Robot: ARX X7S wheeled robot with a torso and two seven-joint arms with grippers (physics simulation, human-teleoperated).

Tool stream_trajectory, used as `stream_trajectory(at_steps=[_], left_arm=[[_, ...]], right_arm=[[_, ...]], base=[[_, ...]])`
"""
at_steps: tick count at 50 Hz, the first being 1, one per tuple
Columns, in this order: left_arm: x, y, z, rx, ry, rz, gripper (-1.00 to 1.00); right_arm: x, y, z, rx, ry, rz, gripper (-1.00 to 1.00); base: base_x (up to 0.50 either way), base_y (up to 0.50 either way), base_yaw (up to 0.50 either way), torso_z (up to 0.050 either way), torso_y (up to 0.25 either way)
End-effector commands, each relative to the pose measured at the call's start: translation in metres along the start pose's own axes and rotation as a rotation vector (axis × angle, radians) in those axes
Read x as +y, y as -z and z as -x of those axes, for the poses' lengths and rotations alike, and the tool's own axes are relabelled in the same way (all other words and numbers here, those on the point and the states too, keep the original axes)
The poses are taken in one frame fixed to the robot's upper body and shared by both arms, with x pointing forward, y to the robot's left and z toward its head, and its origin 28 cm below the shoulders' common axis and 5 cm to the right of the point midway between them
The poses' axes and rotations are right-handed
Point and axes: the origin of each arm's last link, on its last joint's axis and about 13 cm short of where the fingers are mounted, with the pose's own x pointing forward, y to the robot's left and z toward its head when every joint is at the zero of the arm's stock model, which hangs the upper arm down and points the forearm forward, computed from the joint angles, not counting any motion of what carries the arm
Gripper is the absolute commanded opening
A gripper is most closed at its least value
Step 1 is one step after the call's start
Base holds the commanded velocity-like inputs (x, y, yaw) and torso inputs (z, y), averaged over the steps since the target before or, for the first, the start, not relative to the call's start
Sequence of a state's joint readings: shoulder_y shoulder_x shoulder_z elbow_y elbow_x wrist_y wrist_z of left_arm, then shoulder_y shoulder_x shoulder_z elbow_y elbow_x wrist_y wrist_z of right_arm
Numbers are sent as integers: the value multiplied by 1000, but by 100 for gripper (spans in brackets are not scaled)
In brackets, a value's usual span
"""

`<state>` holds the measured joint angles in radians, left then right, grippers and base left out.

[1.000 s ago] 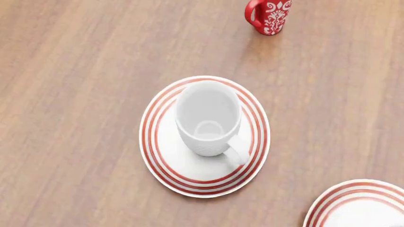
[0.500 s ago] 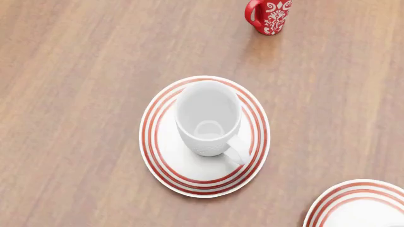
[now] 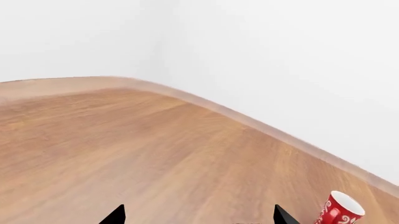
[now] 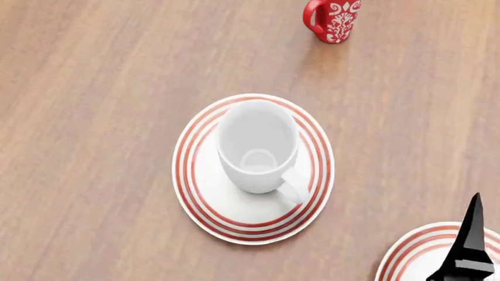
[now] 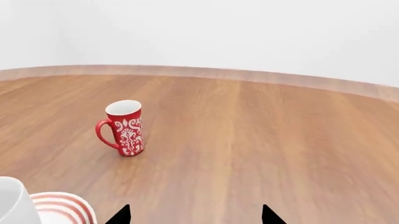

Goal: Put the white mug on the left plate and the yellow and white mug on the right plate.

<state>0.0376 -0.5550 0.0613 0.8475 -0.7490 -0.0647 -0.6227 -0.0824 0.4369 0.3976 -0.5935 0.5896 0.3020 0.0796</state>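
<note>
The white mug [image 4: 258, 146] stands upright on the left plate [image 4: 195, 193] in the middle of the head view, its handle toward the near right. The right plate [image 4: 414, 257] is cut off at the bottom right corner. One black finger [image 4: 471, 234] of my right arm rises over that plate. In the right wrist view my right gripper [image 5: 194, 217] is open with only bare wood between its tips; the white mug's rim [image 5: 11, 205] and the left plate [image 5: 65, 207] sit at the corner. My left gripper [image 3: 199, 217] is open and empty. The yellow and white mug is out of view.
A red mug with a white pattern [image 4: 332, 20] stands upright at the far side of the wooden table [image 4: 93, 117]; it also shows as the red mug [image 5: 123, 128] and the red mug [image 3: 339, 211] in the wrist views. The table's far edge [image 3: 249, 122] meets a white wall.
A black finger of my right arm has come into the head view at the bottom right, over the right plate. The white mug, plates and red mug have not moved.
</note>
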Motion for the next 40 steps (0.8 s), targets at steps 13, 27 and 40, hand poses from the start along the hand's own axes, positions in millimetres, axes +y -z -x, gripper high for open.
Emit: stream_trajectory(at_steps=[13,27,40], left_arm=[[-22,-35,-58,-38,195,-157,100],[-46,-70,-73,-129,236,-155,100],[-52,-84,-79,-176,233,-131,100]], right_arm=[[30,-61,-64,-116,-56,108,100],[36,-116,-62,-202,-67,155,100],[45,-155,-50,-268,-99,207,100]], base=[[0,0,0,0,0],[0,0,0,0,0],[0,0,0,0,0]])
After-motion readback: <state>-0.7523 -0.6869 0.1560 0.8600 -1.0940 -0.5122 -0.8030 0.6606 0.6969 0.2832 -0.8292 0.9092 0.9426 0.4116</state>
